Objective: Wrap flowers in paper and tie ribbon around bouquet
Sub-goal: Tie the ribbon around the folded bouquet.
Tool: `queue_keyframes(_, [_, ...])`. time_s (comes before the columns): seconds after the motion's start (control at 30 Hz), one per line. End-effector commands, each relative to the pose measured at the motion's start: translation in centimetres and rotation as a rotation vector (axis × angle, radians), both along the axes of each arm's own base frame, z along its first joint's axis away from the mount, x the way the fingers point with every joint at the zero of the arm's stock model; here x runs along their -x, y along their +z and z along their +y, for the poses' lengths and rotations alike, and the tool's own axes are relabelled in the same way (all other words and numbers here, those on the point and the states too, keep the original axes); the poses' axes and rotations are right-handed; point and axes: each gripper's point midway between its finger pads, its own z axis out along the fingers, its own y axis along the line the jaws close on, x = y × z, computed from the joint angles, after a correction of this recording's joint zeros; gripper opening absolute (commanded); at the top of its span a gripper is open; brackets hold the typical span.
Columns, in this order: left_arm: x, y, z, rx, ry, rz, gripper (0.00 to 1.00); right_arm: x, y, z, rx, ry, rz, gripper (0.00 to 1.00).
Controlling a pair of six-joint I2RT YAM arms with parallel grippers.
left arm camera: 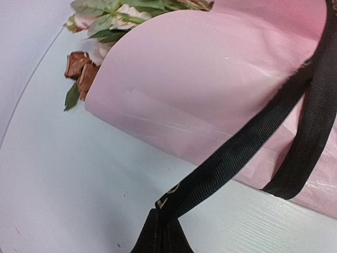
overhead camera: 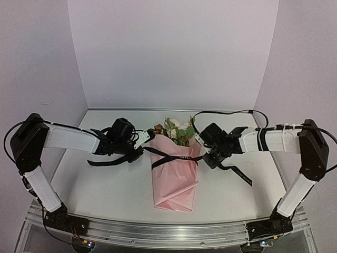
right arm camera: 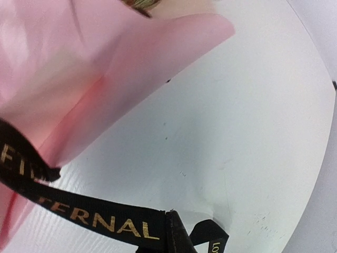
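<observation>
Bare table (overhead camera: pixel 105 195) nearest. The bouquet (overhead camera: pixel 174 179) lies mid-table, with the foot of the paper (overhead camera: pixel 176 197) cone toward the arms and the flowers (overhead camera: pixel 176 132) at the far end. The ribbon (overhead camera: pixel 181 158) crosses the cone's waist. 2 claws flank it: the left gripper (overhead camera: pixel 139 153) is clamped shut on 1 ribbon end, the right gripper (overhead camera: pixel 201 158) on the other. Step: tying; wrapping looks done. Next move likely calls for an even outward pull without crushing the paper.

White table (overhead camera: pixel 105 184), pale lilac walls (overhead camera: pixel 174 52)

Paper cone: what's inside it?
The flowers poke from the top of the paper: cream, pink, rust blooms and green leaves. Their stems are covered by the paper, so not visible.
</observation>
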Motion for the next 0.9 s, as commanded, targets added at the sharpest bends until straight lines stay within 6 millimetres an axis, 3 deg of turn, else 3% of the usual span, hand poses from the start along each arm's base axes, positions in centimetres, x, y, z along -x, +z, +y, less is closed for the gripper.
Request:
queue_keyframes(0.0, [0.0,2.5,0.5,0.071,0.205,0.178,0.0,0.8,-0.4,-2.2,-0.031,-0.278,0.153,0.0])
queue_keyframes(0.13, [1.5,2.4,0.2,0.196,0.326,0.41,0.0,1.1,-1.2,-2.5,-0.169,-0.464,0.265,0.0])
queue_keyframes(0.27, [1.7,2.9,2.7,0.444,0.548,0.63,0.0,1.8,-2.6,-3.9,-0.276,-0.656,0.369,0.0])
queue_keyframes(0.37, [2.0,2.6,6.5,0.688,0.682,0.792,0.0,2.3,-3.5,-5.3,-0.324,-0.773,0.4,0.0])
queue_keyframes(0.6, [0.8,1.3,16.7,1.202,1.02,0.954,0.0,2.2,-5.1,-8.7,-0.55,-1.074,0.363,0.0])
queue_keyframes(0.87, [-1.2,-1.2,26.2,1.373,1.28,0.892,0.0,4.3,-6.2,-14.3,-0.658,-1.318,0.235,0.0])
